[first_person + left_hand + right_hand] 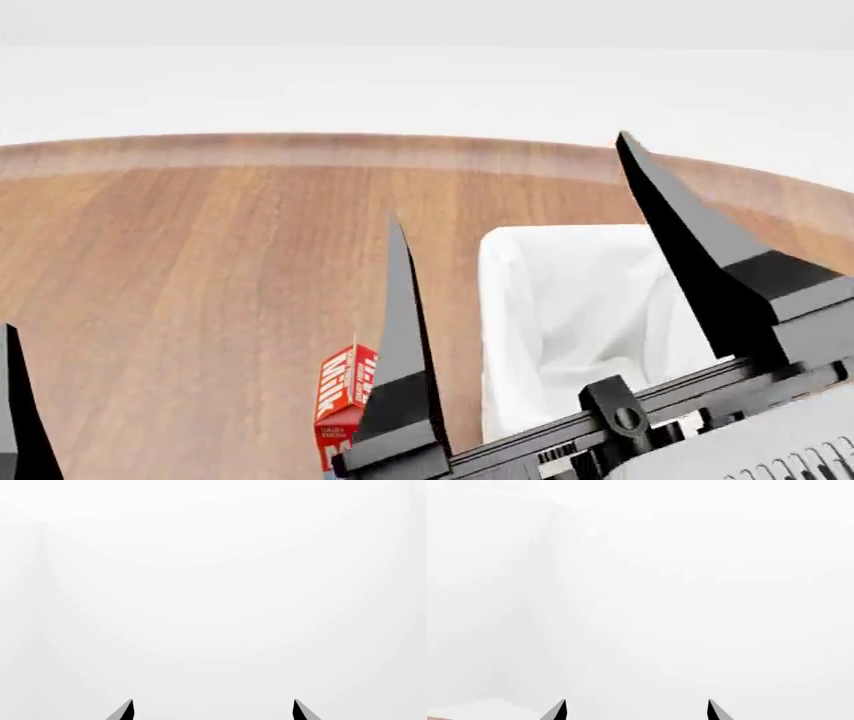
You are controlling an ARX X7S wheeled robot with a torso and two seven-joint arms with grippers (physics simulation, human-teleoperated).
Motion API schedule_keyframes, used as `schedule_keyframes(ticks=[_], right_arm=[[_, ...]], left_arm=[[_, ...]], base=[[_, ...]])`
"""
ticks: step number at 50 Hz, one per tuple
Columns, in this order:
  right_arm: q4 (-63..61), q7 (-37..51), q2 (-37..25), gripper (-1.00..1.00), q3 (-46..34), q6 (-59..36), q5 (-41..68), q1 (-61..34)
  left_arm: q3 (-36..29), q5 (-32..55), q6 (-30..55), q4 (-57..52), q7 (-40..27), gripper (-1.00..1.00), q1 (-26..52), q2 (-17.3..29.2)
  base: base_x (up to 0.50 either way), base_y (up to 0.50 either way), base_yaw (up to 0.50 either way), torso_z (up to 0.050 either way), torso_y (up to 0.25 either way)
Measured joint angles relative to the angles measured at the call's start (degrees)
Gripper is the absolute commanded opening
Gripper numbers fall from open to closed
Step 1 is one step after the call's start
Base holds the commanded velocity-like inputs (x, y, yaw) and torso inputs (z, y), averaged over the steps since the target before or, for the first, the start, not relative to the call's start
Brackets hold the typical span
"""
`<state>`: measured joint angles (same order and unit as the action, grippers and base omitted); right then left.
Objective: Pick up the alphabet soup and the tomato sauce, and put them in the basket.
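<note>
White, featureless walls behind; round wooden tabletop (200,260) with a pale band along its far edge.

Item: basket (514,330), white cloth liner visible, set toward the tabletop's right side, partly hidden behind the raised right gripper (534,260). Interior as seen holds nothing.

Item: red milk carton (344,400), standing near the tabletop's near edge, just beside the basket, partly covered by a finger.

Items not located: alphabet soup and tomato sauce appear in none of the three views; presumably below the head view's lower border. Neither is in the basket, so no part of the task looks done.

Right gripper: lifted well above the tabletop, fingers (400,340) spread wide, pointing up and away, empty, touching nothing. Right wrist view shows only blank white past the two tips.

Left gripper (213,711): tips set wide apart in its wrist view, nothing between them, facing blank white. One dark tip shows at the head view's lower left corner.

Risks, judged: both wrist cameras face the wall, so a descent starts without sight of the cans. The right arm masks the basket and carton; lowering it carelessly could knock the carton or catch the basket rim.
</note>
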<state>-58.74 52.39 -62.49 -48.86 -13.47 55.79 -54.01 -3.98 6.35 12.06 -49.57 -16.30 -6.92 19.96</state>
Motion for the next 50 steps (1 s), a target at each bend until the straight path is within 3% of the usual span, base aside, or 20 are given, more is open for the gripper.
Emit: schedule_keyframes(ticks=[5,11,20,27,35,50], right_arm=[[-0.5,2.9,-6.7,1.00,-7.1,-2.1,16.6,-18.6],[-0.6,5.1,-13.0,1.00,-9.6,-5.4,34.3,-31.2],[-0.5,8.4,-19.8,1.00,-13.5,-10.1,54.5,-38.2],[-0.9,9.6,-23.2,1.00,-15.2,-16.6,63.5,-38.2],[-1.1,7.1,-25.6,1.00,-21.3,-18.9,59.4,-31.6],[-1.2,2.8,-26.8,1.00,-46.3,-3.4,24.9,-6.2]], left_arm=[[0.0,-0.2,0.3,-0.3,-0.2,1.00,-0.2,0.3],[0.1,-0.3,0.7,-0.6,-0.4,1.00,-0.6,0.7],[0.1,-0.5,0.9,-0.9,-0.7,1.00,-1.1,1.1],[-0.1,-0.7,1.3,-1.3,-0.9,1.00,-1.2,1.3],[-0.2,-0.9,1.4,-1.5,-1.1,1.00,-1.4,1.6],[-0.5,-0.9,1.4,-1.7,-1.4,1.00,-1.6,1.9]], base=[[0.00,0.00,0.00,0.000,0.000],[0.00,0.00,0.00,0.000,0.000],[0.00,0.00,0.00,0.000,0.000],[0.00,0.00,0.00,0.000,0.000],[0.00,0.00,0.00,0.000,0.000],[0.00,0.00,0.00,0.000,0.000]])
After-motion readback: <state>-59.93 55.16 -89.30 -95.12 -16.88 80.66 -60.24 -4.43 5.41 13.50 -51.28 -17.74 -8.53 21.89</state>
